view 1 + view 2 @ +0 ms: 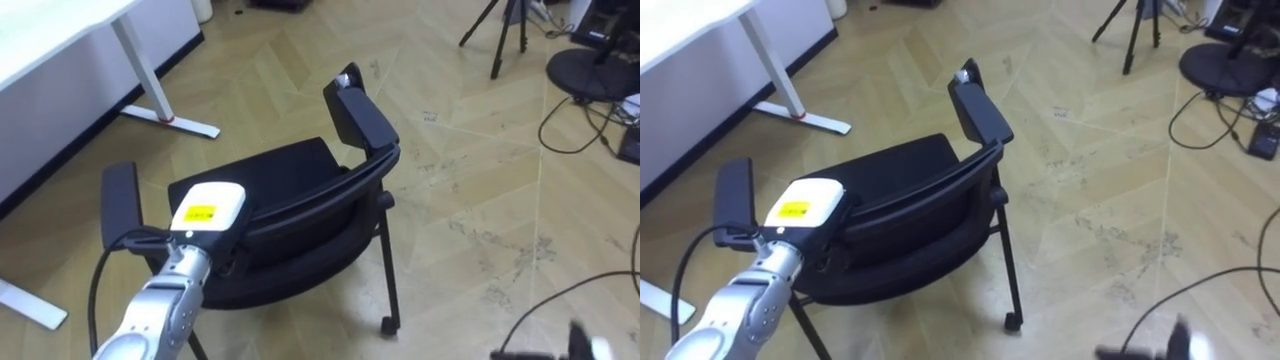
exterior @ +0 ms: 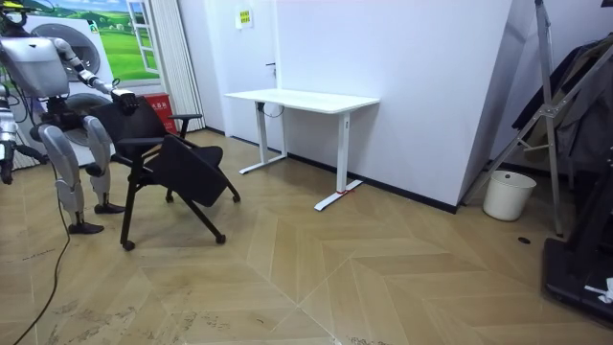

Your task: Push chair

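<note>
Chair (image 1: 280,185) stood near the desk (image 1: 60,40), with the left hand (image 1: 205,212) on its backrest. Its fingers were hidden, so I cannot tell its grip. Pushing high could tip it forward.

The chair (image 1: 290,215) stands on the floor (image 1: 470,200). The bench (image 1: 60,40) is to the chair's left and beyond it, and a tripod (image 1: 497,35) is well beyond it to the right. The left robot hand (image 1: 205,215) rests on the chair's backrest, at its near side.

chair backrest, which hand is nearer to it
Left. The left hand is at the top of the chair backrest; the right hand is in motion low at the robot's side, away from it.
</note>
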Tool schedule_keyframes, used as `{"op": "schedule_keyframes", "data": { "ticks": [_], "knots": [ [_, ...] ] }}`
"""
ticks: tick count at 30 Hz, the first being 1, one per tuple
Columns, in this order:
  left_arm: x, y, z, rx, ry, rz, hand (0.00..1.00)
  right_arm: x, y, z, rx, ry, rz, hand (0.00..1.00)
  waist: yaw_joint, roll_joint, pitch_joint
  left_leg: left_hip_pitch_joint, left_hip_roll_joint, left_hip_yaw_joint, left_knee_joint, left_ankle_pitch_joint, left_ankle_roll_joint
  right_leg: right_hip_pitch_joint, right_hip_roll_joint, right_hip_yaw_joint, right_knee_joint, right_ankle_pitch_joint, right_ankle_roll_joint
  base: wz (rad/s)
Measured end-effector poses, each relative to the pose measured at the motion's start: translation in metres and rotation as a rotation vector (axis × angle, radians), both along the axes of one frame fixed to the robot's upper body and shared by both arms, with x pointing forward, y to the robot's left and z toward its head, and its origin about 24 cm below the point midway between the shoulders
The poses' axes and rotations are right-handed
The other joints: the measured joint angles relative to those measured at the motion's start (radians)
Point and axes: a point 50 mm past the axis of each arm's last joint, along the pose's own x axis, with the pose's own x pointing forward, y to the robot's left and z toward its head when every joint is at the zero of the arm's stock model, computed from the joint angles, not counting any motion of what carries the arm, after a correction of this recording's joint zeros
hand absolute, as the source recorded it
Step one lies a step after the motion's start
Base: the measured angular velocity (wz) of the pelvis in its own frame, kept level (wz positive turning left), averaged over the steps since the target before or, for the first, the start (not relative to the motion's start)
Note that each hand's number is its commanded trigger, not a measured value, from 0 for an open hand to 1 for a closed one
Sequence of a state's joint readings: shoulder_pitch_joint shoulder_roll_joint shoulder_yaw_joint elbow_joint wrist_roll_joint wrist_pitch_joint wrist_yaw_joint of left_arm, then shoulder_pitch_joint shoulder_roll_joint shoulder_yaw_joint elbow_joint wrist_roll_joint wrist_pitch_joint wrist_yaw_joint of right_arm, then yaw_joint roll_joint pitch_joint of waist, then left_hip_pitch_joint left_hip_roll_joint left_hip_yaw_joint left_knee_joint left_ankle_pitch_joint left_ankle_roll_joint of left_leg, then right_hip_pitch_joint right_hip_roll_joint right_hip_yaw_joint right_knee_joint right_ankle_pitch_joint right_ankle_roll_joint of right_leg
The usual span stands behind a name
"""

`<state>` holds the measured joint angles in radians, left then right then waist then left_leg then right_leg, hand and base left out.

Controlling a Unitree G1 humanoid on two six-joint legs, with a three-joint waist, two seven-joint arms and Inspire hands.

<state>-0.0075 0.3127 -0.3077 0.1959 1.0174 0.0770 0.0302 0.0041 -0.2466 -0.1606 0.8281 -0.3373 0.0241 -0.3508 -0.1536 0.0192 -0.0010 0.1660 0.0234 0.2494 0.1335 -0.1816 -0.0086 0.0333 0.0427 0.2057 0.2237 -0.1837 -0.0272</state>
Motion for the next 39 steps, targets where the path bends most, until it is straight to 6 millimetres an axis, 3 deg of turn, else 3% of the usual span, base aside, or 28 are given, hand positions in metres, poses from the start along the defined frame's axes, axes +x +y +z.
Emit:
{"op": "schedule_keyframes", "data": {
  "ticks": [3, 7, 14, 28, 31, 39],
  "knots": [
    [0.001, 0.001, 0.004, 0.008, -0.014, -0.010, 1.00, 0.044, 0.005, 0.040, -0.183, -0.134, 0.195, 0.00, 0.006, -0.010, 0.0003, -0.009, 0.002, -0.002, 0.001, 0.000, 0.000, -0.009, 0.002, 0.002, 0.000, 0.001, -0.001, -0.02],
    [0.003, -0.004, 0.007, 0.013, -0.027, -0.039, 1.00, 0.064, 0.014, 0.068, -0.315, -0.219, 0.325, 0.00, 0.025, -0.021, 0.0007, -0.014, 0.002, -0.004, 0.001, 0.000, 0.000, -0.014, 0.002, -0.003, 0.001, 0.001, -0.001, 0.03],
    [0.007, -0.007, 0.015, 0.018, -0.046, -0.065, 1.00, 0.087, 0.047, 0.111, -0.488, -0.375, 0.511, 0.00, 0.052, -0.028, 0.0027, -0.032, 0.005, 0.002, 0.001, 0.000, 0.000, -0.038, 0.006, -0.003, 0.011, 0.001, -0.002, -0.02],
    [0.012, -0.006, 0.020, 0.035, -0.058, -0.091, 1.00, 0.099, 0.087, 0.147, -0.483, -0.516, 0.696, 0.00, 0.081, -0.029, 0.0021, -0.037, 0.017, -0.008, 0.001, 0.000, 0.000, -0.046, 0.015, -0.017, 0.015, 0.005, -0.010, 0.01],
    [0.012, -0.008, 0.020, 0.035, -0.060, -0.109, 1.00, 0.099, 0.095, 0.152, -0.508, -0.522, 0.769, 0.00, 0.101, -0.031, 0.0028, -0.033, 0.018, -0.007, 0.001, 0.000, 0.000, -0.043, 0.016, -0.017, 0.017, 0.006, -0.012, -0.05],
    [0.014, -0.010, 0.024, 0.037, -0.076, -0.158, 1.00, 0.103, 0.119, 0.157, -0.488, -0.500, 0.943, 0.00, 0.114, -0.047, 0.0116, -0.033, 0.020, -0.007, 0.001, 0.000, 0.000, -0.037, 0.015, -0.029, 0.014, 0.006, -0.015, 0.02]
  ]
}}
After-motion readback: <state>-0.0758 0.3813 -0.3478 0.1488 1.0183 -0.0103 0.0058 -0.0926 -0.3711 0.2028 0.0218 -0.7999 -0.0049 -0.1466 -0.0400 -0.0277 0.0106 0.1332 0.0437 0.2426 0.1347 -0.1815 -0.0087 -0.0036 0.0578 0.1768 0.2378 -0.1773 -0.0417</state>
